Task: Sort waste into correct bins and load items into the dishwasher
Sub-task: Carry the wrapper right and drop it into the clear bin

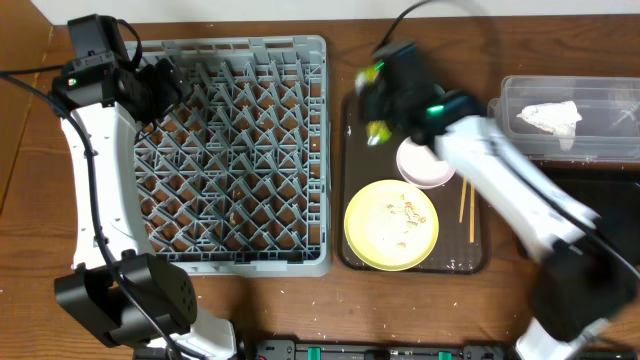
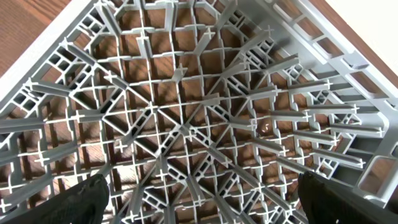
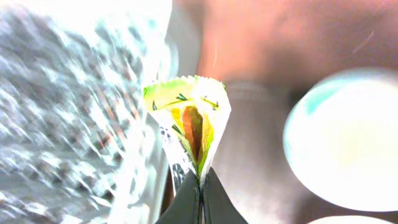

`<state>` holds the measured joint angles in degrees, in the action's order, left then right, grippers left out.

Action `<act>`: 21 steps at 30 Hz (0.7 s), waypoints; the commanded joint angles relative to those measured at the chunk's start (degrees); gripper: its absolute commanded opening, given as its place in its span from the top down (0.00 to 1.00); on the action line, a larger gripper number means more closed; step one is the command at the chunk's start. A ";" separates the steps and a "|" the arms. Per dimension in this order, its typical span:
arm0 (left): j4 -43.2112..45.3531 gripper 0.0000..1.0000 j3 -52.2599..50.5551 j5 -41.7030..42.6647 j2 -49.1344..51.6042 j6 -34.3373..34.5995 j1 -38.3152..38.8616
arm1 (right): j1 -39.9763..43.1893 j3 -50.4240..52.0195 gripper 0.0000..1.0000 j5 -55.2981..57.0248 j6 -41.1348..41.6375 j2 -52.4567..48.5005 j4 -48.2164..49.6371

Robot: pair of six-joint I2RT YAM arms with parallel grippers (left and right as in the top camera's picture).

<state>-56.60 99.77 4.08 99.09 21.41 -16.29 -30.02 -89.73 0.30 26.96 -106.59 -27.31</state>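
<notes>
Right pincer [image 3: 200,186]: closed on wrapper packet [image 3: 186,124], pinched at its lower edge, packet standing above fingertips; view blurred. Pinkish-white bowl [image 1: 425,165] just beside pincer, on brown tray [image 1: 470,255]; yellow plate [image 1: 390,225] beyond bowl, toward robot base. Clear tub [image 1: 600,150] holding paper wad [image 1: 548,117] well to pincer's right. Left pincer [image 2: 199,208]: fingers spread wide apart, dish rack [image 2: 186,112] directly beneath

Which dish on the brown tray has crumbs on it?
The large pale yellow plate, speckled with crumbs; the smaller pinkish-white bowl beside it shows none.
</notes>
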 commanded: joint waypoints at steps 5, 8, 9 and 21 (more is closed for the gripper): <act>-0.17 0.02 -0.15 -0.50 -1.36 0.33 -0.09 | 14.27 -1.33 0.99 13.33 9.90 9.20 -9.38; -0.17 0.02 -0.15 -0.50 -1.38 0.33 -0.09 | 20.17 -1.09 0.99 17.97 17.20 8.61 -15.13; -0.17 0.02 -0.15 -0.50 -1.36 0.33 -0.09 | 22.77 -0.66 0.99 18.73 19.80 8.04 -16.39; -0.17 0.02 -0.15 -0.50 -1.36 0.33 -0.09 | 37.75 1.36 0.17 13.49 19.58 0.94 -9.42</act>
<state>-56.62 99.77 4.10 99.09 21.41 -16.29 6.68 -88.75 15.94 47.13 -105.56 -36.73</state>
